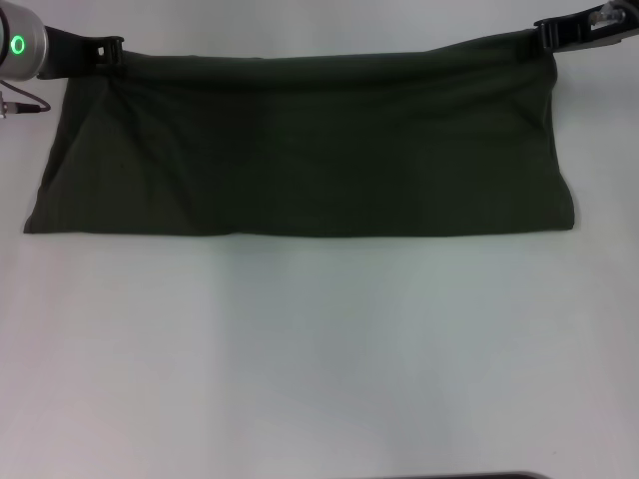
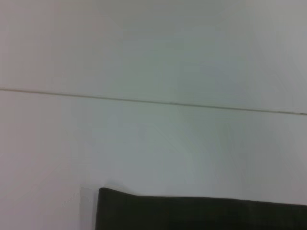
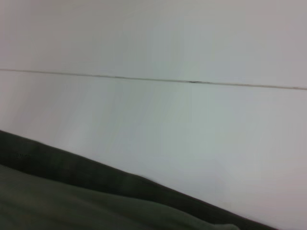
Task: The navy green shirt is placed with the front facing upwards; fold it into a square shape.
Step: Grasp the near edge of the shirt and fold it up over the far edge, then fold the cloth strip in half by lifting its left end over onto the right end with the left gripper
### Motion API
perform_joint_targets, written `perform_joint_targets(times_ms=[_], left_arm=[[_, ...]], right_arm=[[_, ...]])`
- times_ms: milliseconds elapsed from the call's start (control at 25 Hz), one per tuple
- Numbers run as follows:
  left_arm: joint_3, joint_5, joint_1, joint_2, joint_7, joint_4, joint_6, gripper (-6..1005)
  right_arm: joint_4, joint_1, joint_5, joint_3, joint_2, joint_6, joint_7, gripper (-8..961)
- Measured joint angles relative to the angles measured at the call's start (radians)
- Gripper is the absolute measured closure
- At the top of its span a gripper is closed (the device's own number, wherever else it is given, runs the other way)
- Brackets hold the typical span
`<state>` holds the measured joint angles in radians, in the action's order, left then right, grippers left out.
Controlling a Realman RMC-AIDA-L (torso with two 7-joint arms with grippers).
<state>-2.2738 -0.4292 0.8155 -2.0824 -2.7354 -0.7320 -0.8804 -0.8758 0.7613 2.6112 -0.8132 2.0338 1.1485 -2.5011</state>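
The navy green shirt (image 1: 300,150) lies as a wide dark olive band across the far half of the white table, plain side up, with no lettering showing. Its far edge runs taut between my two grippers. My left gripper (image 1: 110,50) holds the far left corner and my right gripper (image 1: 547,35) holds the far right corner, each shut on the cloth. The near edge rests flat on the table. A strip of the shirt (image 2: 201,213) shows in the left wrist view, and a sloping fold of the shirt (image 3: 86,196) shows in the right wrist view.
The white table (image 1: 319,359) stretches bare in front of the shirt to the near edge. A thin seam line (image 2: 153,102) crosses the tabletop in the left wrist view, and the seam line (image 3: 153,79) shows in the right wrist view too.
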Motion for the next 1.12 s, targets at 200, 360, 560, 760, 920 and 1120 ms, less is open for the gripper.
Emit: perform_joint_targets(times_ms=[200, 360, 560, 760, 920, 1120], left_arm=[[-0.001, -0.001, 0.000, -0.002, -0.001, 0.000, -0.001, 981], [-0.009, -0.006, -0.004, 0.006, -0.022, -0.004, -0.027, 979], [-0.010, -0.001, -0.016, 0.018, -0.057, -0.019, -0.045, 883], [-0.013, 0.000, -0.018, 0.023, -0.064, -0.034, -0.060, 787], [-0.053, -0.004, -0.043, 0.026, -0.065, -0.085, -0.066, 654], [-0.148, -0.012, -0.065, 0.056, -0.059, -0.124, -0.116, 449]], right_arm=[[0.002, 0.001, 0.000, -0.009, 0.000, -0.012, -0.009, 728], [0.004, -0.001, -0.001, -0.007, -0.007, -0.008, -0.016, 723], [-0.004, -0.007, -0.003, -0.001, -0.023, -0.004, -0.018, 716], [-0.005, 0.009, 0.000, 0.000, -0.051, 0.000, -0.018, 709], [-0.008, 0.011, -0.007, 0.017, -0.071, 0.035, -0.020, 422], [-0.008, -0.005, -0.043, 0.076, -0.083, 0.095, 0.012, 232]])
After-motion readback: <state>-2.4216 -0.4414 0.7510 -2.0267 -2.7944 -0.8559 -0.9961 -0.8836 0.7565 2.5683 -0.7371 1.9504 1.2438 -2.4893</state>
